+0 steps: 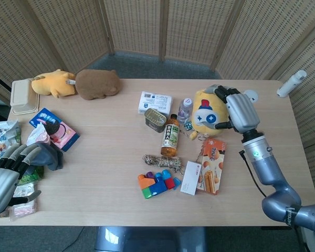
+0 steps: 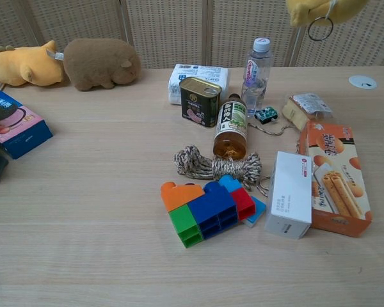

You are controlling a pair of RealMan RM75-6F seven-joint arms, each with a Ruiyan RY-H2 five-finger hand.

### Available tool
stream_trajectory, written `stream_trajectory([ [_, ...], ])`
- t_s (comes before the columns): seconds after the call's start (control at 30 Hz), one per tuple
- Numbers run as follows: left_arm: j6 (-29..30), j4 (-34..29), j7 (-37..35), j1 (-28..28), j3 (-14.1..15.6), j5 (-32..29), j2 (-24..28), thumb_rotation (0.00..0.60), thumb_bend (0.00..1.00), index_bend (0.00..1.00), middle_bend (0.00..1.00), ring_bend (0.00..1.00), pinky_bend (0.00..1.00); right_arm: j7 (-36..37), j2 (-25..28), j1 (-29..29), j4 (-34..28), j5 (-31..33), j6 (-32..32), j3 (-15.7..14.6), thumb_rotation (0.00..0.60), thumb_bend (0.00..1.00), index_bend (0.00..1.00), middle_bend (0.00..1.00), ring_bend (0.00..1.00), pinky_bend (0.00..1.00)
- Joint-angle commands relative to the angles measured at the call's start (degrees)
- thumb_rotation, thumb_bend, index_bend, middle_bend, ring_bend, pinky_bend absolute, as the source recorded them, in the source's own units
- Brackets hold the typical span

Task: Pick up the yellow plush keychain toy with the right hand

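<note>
My right hand grips the yellow plush keychain toy and holds it up off the table, over the right middle. The toy has a white face with a blue cross and a red patch. In the chest view only the toy's yellow bottom and its metal key ring show at the top edge; the hand itself is out of that frame. My left hand hovers at the table's left edge with its fingers apart, holding nothing.
Under the raised toy lie a water bottle, a tea bottle, a tin can, a biscuit box, a white box, a rope bundle and toy blocks. Two plush animals sit far left.
</note>
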Motion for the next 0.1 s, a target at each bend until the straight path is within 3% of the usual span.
stream_trajectory([
  [0.03, 0.02, 0.16, -0.2, 0.1, 0.13, 0.23, -0.01, 0.6, 0.0, 0.0, 0.0, 0.0, 0.0, -0.08, 0.48, -0.18, -0.59, 0.1, 0.09, -0.13, 0.6, 0.23, 0.51, 0.67, 0.93, 0.85],
  [0.1, -0.09, 0.3, -0.35, 0.11, 0.2, 0.35, -0.21, 0.6, 0.0, 0.0, 0.0, 0.0, 0.0, -0.12, 0.81, -0.21, -0.94, 0.32, -0.02, -0.21, 0.6, 0.23, 0.51, 0.67, 0.93, 0.85],
])
